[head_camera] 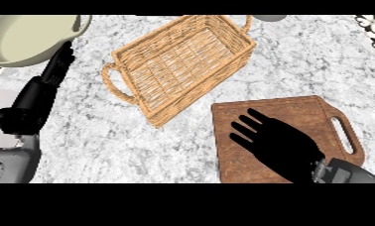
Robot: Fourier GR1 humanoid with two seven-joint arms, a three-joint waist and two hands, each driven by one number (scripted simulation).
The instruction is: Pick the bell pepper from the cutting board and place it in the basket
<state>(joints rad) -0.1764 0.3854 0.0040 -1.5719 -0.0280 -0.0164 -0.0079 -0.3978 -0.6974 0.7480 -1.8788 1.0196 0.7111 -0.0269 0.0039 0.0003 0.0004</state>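
Note:
A wicker basket [150, 88] with two loop handles lies at an angle in the middle of the marble counter, with nothing showing inside it. A brown wooden cutting board [300, 108] with a handle slot on its right lies at the lower right. My right hand [282, 143] hovers over the board's middle with fingers straight and spread, pointing up and left toward the basket. I see no bell pepper; it may be hidden under this hand. My left hand [35, 98] rests at the left edge, open with fingers up.
A large cream pot [29, 39] stands at the top left, just beyond my left hand's fingertips. A small grey object [272, 18] peeks in at the top edge right of the basket. A patterned item [365, 23] shows at the top right corner.

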